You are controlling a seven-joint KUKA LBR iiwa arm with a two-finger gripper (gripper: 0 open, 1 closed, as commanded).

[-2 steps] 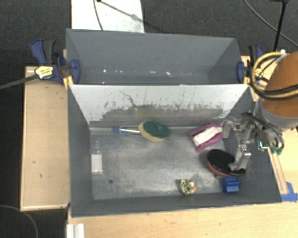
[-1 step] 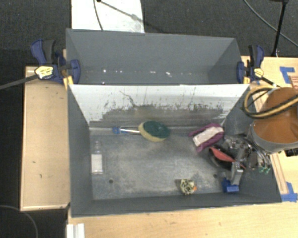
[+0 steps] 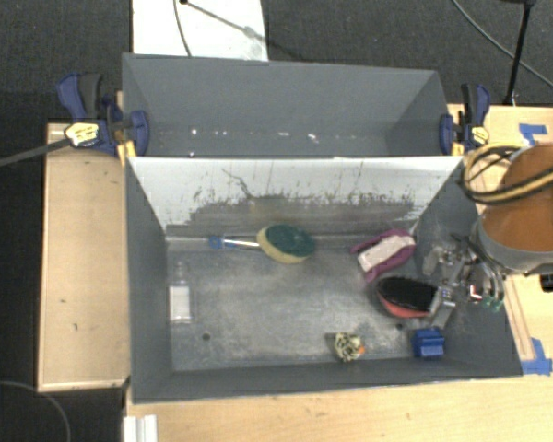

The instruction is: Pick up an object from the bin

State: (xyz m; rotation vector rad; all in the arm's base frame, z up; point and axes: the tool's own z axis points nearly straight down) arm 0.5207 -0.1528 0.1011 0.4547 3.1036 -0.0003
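now gripper [image 3: 445, 288] is hanging just beside black oval [image 3: 403, 295], approach step i think; spread or closed i cannot tell; next is needing centring

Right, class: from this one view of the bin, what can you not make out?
1. Gripper, camera view: its tip blends into the black oval beside it; grip unclear.
2. Black oval: right end hidden by the gripper.
3. Lump by the front wall: too small to identify.
4. Pale block, left floor: faint against the grey; kind unclear.
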